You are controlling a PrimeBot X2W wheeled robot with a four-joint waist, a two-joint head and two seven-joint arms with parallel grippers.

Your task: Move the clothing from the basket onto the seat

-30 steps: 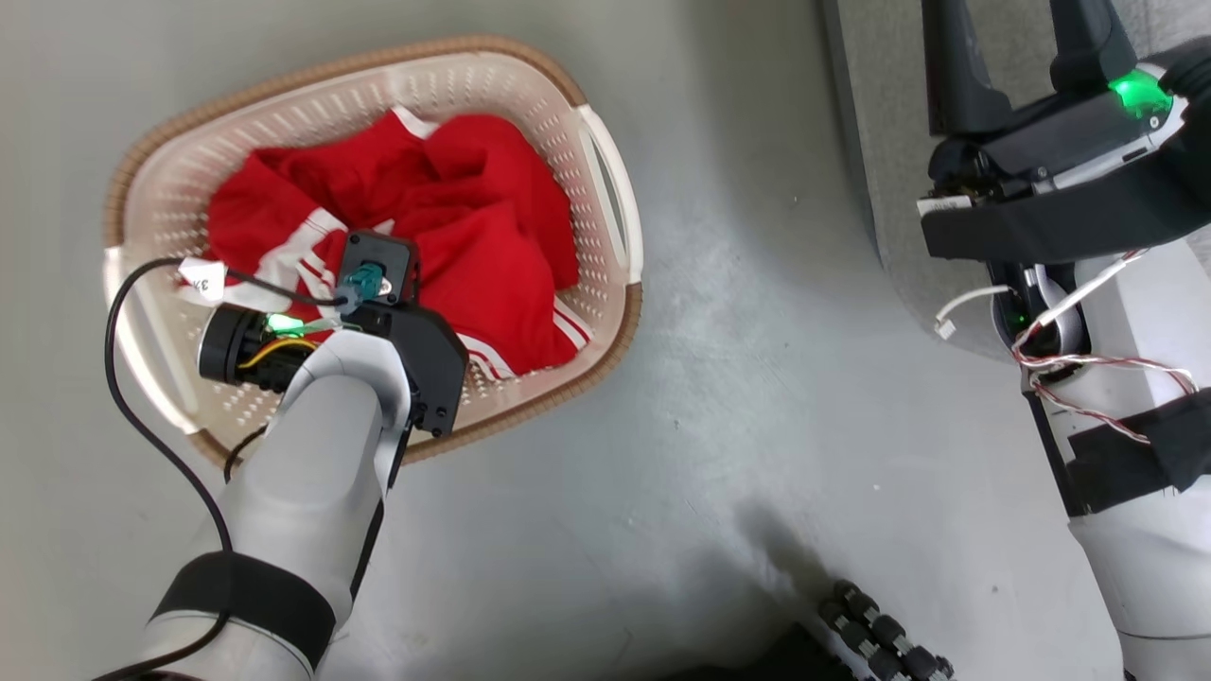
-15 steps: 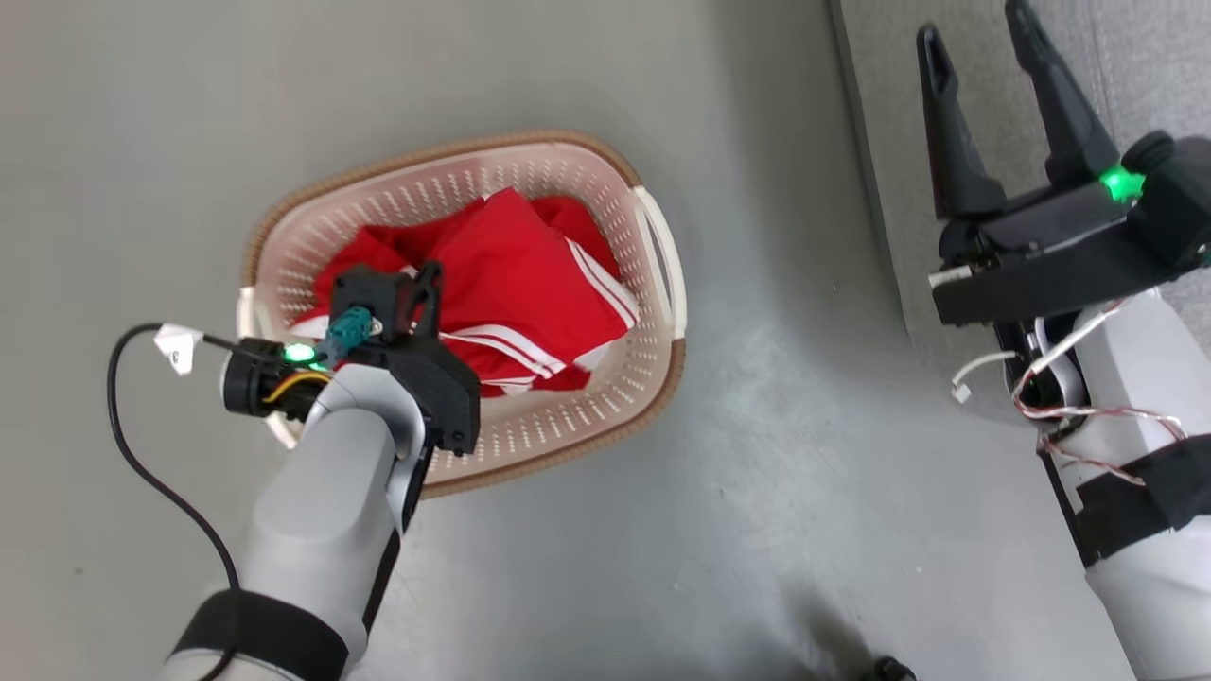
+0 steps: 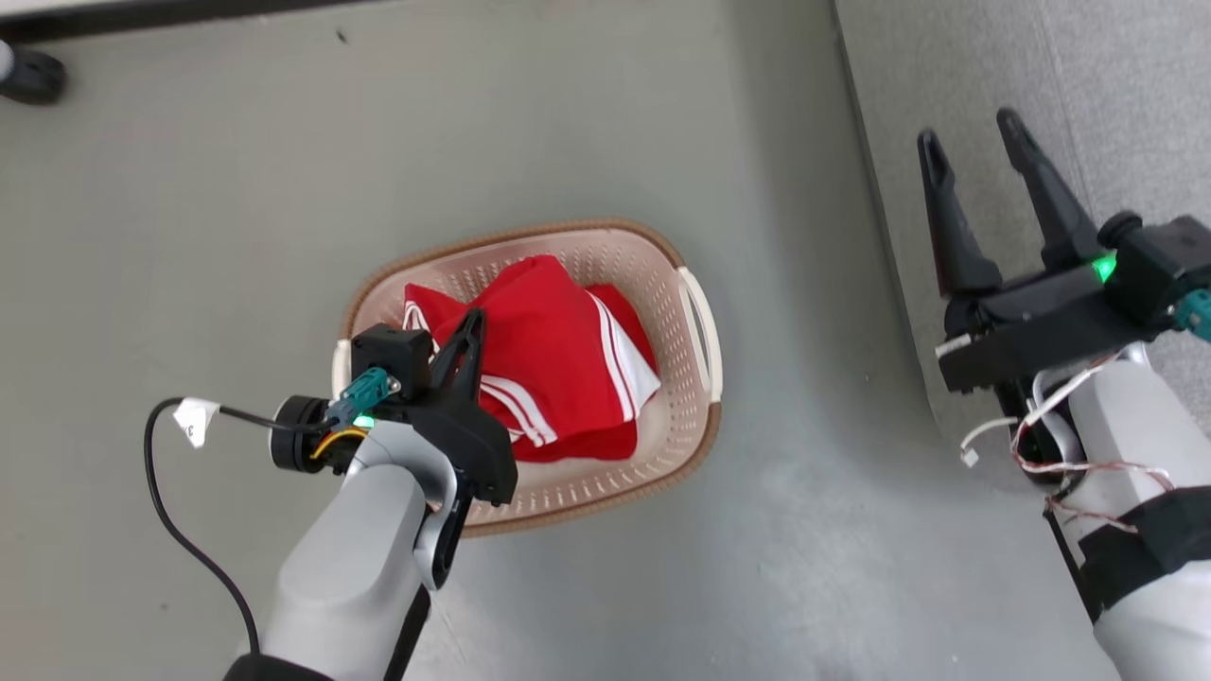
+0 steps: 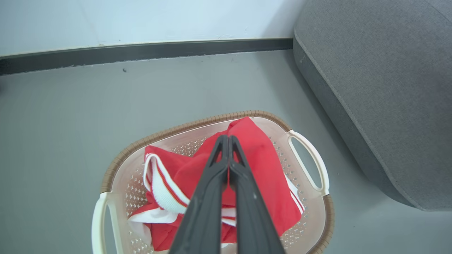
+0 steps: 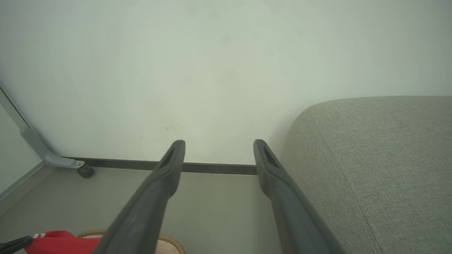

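Over the basket (image 3: 568, 227), head view: the left gripper (image 3: 468, 326), buried in the clothing (image 3: 568, 350) a second ago, has risen and drawn the red cloth into a peak. The right gripper (image 3: 970, 132) hangs spread above the seat (image 3: 1088, 57).

Left wrist view: its fingers are pressed together, apparently pinching fabric that still trails into the basket.

Right wrist view: jaws wide, with the seat alongside. The lift looks begun; the carry remains.

No legible text, white cable tag (image 3: 194, 422) marking unreadable

Your head camera looked steeply down on the basket (image 3: 676, 426) and sofa (image 3: 1088, 76); your left wrist camera shared both from nearer; the right one faced the wall (image 5: 212, 70).
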